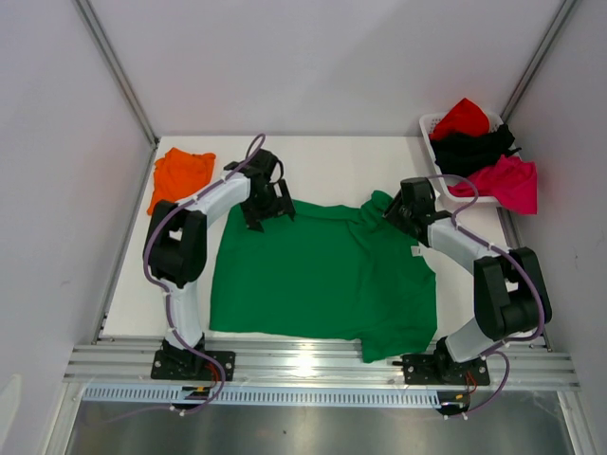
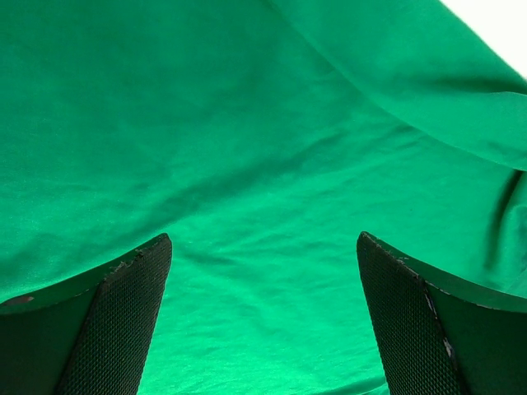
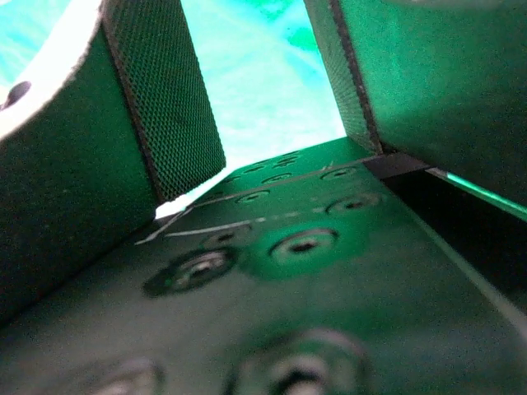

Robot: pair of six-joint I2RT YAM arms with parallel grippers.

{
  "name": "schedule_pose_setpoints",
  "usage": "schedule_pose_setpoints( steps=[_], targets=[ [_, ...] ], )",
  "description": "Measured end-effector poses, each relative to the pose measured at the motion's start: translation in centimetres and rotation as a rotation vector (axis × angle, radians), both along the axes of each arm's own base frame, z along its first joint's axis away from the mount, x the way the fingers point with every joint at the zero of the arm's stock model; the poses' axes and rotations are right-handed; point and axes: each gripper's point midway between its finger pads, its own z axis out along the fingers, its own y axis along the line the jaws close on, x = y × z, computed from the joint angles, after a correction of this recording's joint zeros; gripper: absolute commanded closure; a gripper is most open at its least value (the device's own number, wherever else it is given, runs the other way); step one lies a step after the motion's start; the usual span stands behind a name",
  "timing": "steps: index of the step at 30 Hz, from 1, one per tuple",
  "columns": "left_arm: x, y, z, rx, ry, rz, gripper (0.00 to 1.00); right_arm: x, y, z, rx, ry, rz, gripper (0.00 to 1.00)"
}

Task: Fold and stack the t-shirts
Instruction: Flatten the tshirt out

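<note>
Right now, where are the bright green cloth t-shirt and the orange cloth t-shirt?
bright green cloth t-shirt (image 1: 313,284): top view, middle of its body.
orange cloth t-shirt (image 1: 180,177): top view, its centre.

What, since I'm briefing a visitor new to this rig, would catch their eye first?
The bright green t-shirt spread over the middle of the table, with the left gripper open at its far left edge and the right gripper at its far right corner. Then the orange t-shirt lying far left and the white basket of red, black and magenta shirts far right.

The green t-shirt (image 1: 313,275) and orange t-shirt (image 1: 180,175) are plain, the basket (image 1: 426,123) white
</note>
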Motion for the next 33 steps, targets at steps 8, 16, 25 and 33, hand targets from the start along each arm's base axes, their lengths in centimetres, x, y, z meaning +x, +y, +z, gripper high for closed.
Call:
schedule_pose_setpoints(
  steps=[8, 16, 25, 33],
  targets=[
    [0.0, 0.1, -0.1, -0.006, 0.005, 0.002, 0.05, -0.6, -1.0, -1.3, -0.047, 0.054, -0.032, 0.56],
    [0.0, 0.1, -0.1, -0.009, 0.005, 0.003, 0.05, -0.8, -1.0, -3.5, -0.06, 0.106, -0.027, 0.59],
    [0.0, 0.1, -0.2, -0.019, 0.007, -0.004, 0.05, -0.7, -0.4, -4.2, -0.054, 0.115, -0.003, 0.59],
    [0.1, -0.2, -0.1, -0.038, 0.001, -0.008, 0.05, -0.1, 0.1, -3.7, -0.049, 0.089, 0.014, 0.77]
  ],
)
